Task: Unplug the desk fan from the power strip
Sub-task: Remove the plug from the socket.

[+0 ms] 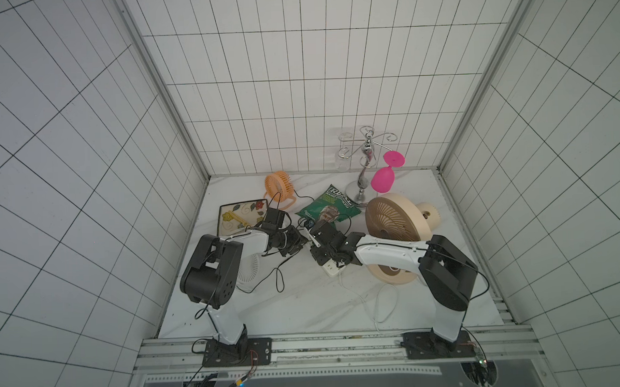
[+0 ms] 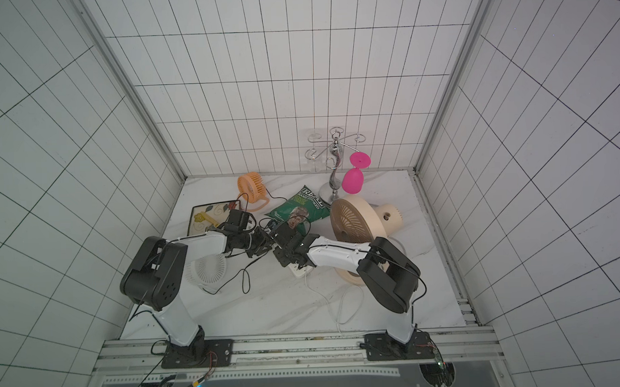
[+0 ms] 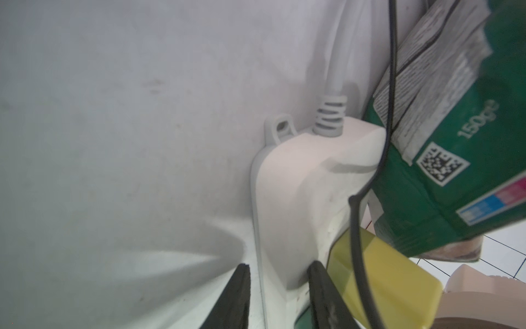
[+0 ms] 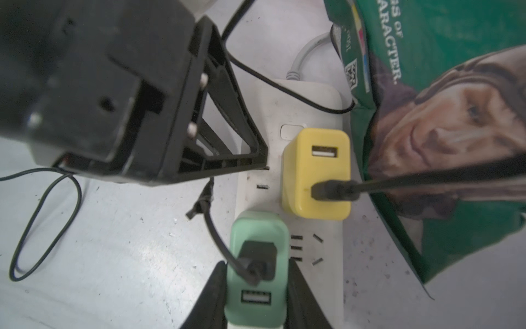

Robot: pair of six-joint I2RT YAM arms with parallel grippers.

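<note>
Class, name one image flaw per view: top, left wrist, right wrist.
Both top views: white tiled walls stretched toward the edges. Left wrist view: green foil chip bag blurred. Right wrist view: mint-green plastic charger blurred near the lens.

White tile walls (image 1: 298,95), dark grout grid, on three sides, with aluminium corner posts (image 1: 168,100) between them. Tabletop (image 1: 270,309) white, marble-veined. Slotted aluminium rail (image 1: 342,346) along front edge — light even, diffuse.

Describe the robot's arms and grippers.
Both the left arm and right arm have white shells, bulky black joint housings and thin black cables running alongside. The left gripper and right gripper are black with tapered fingers; the left's show a triangular open frame.
</note>
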